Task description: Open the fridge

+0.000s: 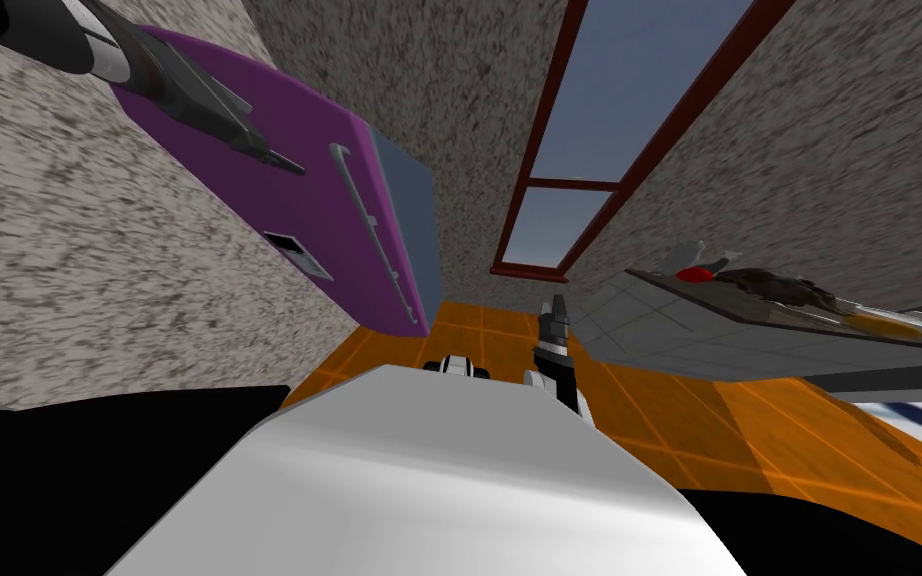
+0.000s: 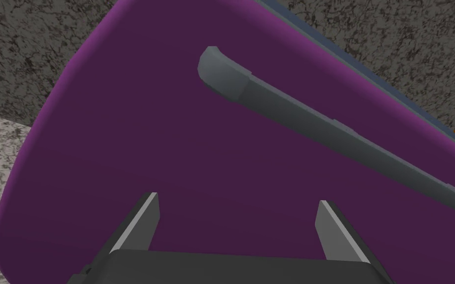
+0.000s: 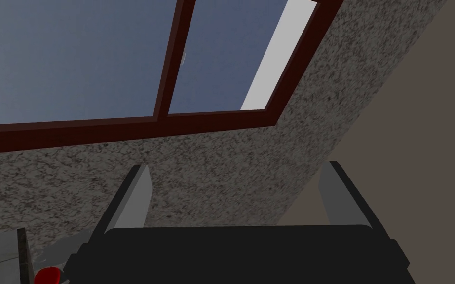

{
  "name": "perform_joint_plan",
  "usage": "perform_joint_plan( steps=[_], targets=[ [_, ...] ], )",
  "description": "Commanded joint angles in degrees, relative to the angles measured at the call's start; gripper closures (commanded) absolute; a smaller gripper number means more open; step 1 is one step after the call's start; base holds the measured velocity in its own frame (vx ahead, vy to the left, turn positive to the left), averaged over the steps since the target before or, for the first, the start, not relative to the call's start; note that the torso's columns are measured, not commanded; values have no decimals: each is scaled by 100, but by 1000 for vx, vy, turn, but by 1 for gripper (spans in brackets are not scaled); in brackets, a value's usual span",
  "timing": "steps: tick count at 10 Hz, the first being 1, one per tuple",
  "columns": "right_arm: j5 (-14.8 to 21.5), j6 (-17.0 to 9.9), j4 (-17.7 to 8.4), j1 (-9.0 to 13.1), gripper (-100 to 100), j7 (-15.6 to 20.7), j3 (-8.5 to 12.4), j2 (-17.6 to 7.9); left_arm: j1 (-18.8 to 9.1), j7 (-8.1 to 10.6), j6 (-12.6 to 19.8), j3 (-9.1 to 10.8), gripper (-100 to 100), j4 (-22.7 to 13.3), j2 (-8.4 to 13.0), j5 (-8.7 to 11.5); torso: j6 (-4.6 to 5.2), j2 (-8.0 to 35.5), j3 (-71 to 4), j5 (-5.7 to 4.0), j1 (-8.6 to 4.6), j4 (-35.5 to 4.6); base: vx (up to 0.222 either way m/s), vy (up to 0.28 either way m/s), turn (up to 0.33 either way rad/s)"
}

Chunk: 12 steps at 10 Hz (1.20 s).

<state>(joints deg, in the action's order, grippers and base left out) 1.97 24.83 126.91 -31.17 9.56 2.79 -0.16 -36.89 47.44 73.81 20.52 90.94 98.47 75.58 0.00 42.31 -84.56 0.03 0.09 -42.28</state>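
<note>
The fridge has a purple door (image 1: 309, 200) (image 2: 172, 162) with a long grey bar handle (image 1: 359, 200) (image 2: 290, 106) and stands shut against the speckled wall. My left arm reaches out toward it. The left gripper (image 1: 289, 165) (image 2: 239, 217) is open and faces the door just short of the handle's upper end, touching nothing. The handle crosses beyond its fingertips, off to one side. Low by my chest the right gripper (image 1: 555, 305) (image 3: 236, 197) is open and holds nothing.
A small grey panel (image 1: 297, 252) is set in the door below the gripper. The fridge's blue-grey side (image 1: 414, 200) faces a red-framed window (image 1: 569, 150). A counter (image 1: 749, 330) with a red thing (image 1: 694, 272) and dark items stands to the right. The floor (image 1: 469, 325) is orange.
</note>
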Motion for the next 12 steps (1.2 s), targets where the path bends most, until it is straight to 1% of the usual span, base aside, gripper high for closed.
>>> perform_joint_plan(
  steps=[1, 3, 4, 5, 7, 8, 9, 10, 11, 12],
  targets=[
    [0, 0, 0, 0, 0, 0, 0, 0, -85, 137, 70, -144, -100, -167, 219, 13, 0, -7, -3, -1, -5, 1, 199, -117, 16],
    [0, 0, 0, 0, 0, 0, -1, 1, -94, 235, 193, -133, -100, -274, 346, -20, 0, -8, -4, -8, -24, 2, 201, -139, 20],
    [0, 0, 0, 0, 0, 0, 0, 0, -99, 300, 274, -126, -100, -347, 431, -44, 1, -3, -1, -5, -14, 1, 195, -86, 24],
    [0, 0, 0, 0, 0, 0, 0, 0, -101, 330, 312, -123, -100, -383, 470, -55, -1, 0, 1, 2, 6, -1, 201, -69, 14],
    [0, 0, 0, 0, 0, 0, 0, 0, -105, 430, 435, -114, -100, -513, 594, -102, 0, 2, 2, 1, -4, -1, 189, -109, 30],
    [0, 0, 0, 0, 0, 0, 0, 0, -102, 378, 424, -107, -100, -479, 556, -79, 11, -9, -10, -11, -18, 2, 80, -62, 36],
    [0, 0, 0, 2, 0, 0, 0, 0, -103, 388, 443, -114, -100, -490, 569, -74, 16, -3, -10, -6, 0, 5, 9, -12, -5],
    [0, 0, 0, 2, 0, 0, 0, -1, -103, 387, 441, -113, 100, -488, 567, -74, 4, 12, 6, 4, 13, -3, 8, -3, 2],
    [0, 0, 0, 2, 0, 0, 1, -1, -153, 335, 460, -67, 100, -433, 546, 67, 2, 14, 14, 8, 6, 0, -115, 107, 4],
    [0, -1, 0, 5, 0, 0, 1, -2, -196, 284, 487, -28, 100, -372, 516, 216, 10, 37, 30, 16, 16, 3, -232, 214, -75]
  ],
)
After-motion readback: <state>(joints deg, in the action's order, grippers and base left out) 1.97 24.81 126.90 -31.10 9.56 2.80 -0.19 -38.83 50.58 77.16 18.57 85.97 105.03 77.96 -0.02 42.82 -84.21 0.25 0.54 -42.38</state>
